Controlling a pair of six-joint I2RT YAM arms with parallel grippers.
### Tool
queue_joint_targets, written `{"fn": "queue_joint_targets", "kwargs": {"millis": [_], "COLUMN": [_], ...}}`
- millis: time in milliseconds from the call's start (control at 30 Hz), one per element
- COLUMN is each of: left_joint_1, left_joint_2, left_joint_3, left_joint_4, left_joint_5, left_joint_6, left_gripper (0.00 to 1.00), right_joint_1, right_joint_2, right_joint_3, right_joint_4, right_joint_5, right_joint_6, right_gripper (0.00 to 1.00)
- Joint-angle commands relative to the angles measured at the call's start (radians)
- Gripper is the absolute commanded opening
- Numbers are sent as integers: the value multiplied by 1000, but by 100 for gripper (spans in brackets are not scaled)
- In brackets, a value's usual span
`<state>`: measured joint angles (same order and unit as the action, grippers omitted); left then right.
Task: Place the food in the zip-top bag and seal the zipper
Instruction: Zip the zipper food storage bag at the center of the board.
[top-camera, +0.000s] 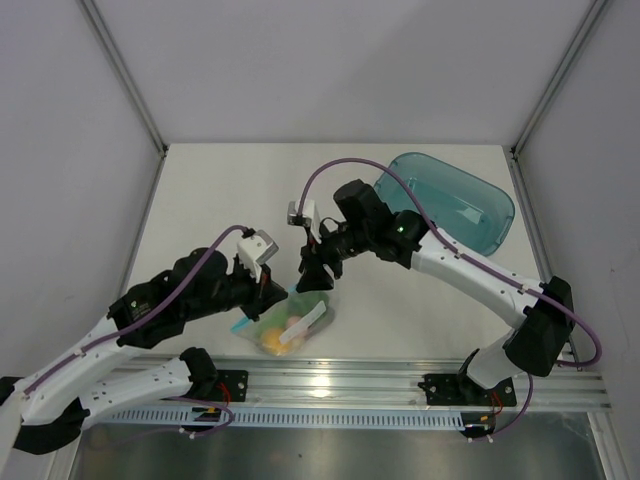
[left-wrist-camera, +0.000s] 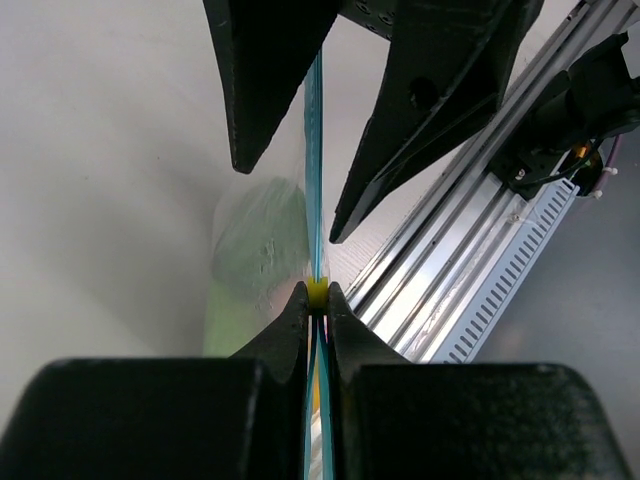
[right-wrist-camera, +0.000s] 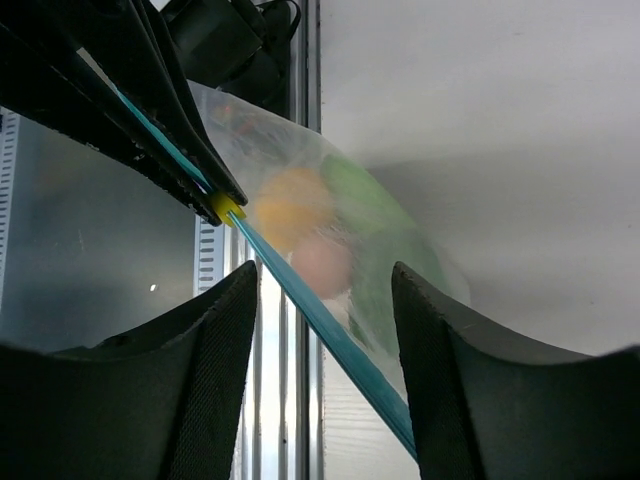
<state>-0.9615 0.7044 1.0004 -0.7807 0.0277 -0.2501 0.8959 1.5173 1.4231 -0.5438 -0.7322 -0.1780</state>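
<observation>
**Low in the centre of the overhead view: bracketing the zipper for the seal**

Holding the zip-top bag (top-camera: 290, 325) low in the centre of the overhead view, just above the front rail and well apart from the teal tub (top-camera: 450, 200) at upper right. Letting its belly hang clear of the table (top-camera: 220, 200), top edge raised between the two arms.

Pinching the zipper (left-wrist-camera: 314, 150) with the left gripper (left-wrist-camera: 317, 292), jaws closed down to a sliver on the light-blue strip, with a small yellow bit (right-wrist-camera: 226, 207) sitting right at the pinch; not telling what that bit is.

Straddling the same strip further along with the right gripper (right-wrist-camera: 322, 275), jaws standing plainly apart, one finger on each side, gripping nothing.

Showing the food through the film in the right wrist view: yellow-orange round fruit (right-wrist-camera: 290, 205), pink egg-shaped piece (right-wrist-camera: 320, 262), a green shape behind. Judging the loading as done and the sealing as the step in hand.

Expecting light, soft, crinkly handling: film sagging under the toys, slippery between pads, folding rather than resisting. Treating the strip as the only firm line. Taking hold squarely across the strip itself, next to the anchored end, never on the loose film below it. Watching for the strip twisting or sliding out sideways.
</observation>
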Motion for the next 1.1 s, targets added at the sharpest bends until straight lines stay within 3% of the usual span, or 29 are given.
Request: {"fn": "queue_joint_targets", "kwargs": {"millis": [0,167,200,400,767,1067], "left_joint_1": [6,6,6,6,6,7], "left_joint_2": [0,3,3,10,4,0], "left_joint_3": [4,-2,-3,0,10,10], "left_joint_4": [44,49,50,51,32,24], "left_joint_5": [11,9,8,-3,-74,-133], "left_joint_6": [20,18,17,17,12,-1], "left_gripper": [0,1,0,1,1,1], "right_joint_1": [8,8,8,8,-18,-57], "right_joint_2": [0,-12,-14,-26,-137,-242], "right_joint_3": [31,10,2,-26,-156,-262], "right_joint_4": [30,50,54,61,145,186], "right_joint_5": [-29,-19,-13,25,393,550], "right_joint_6": [-8,6,9,31,169,250], "right_gripper": [54,36,27,0,0,0]}}
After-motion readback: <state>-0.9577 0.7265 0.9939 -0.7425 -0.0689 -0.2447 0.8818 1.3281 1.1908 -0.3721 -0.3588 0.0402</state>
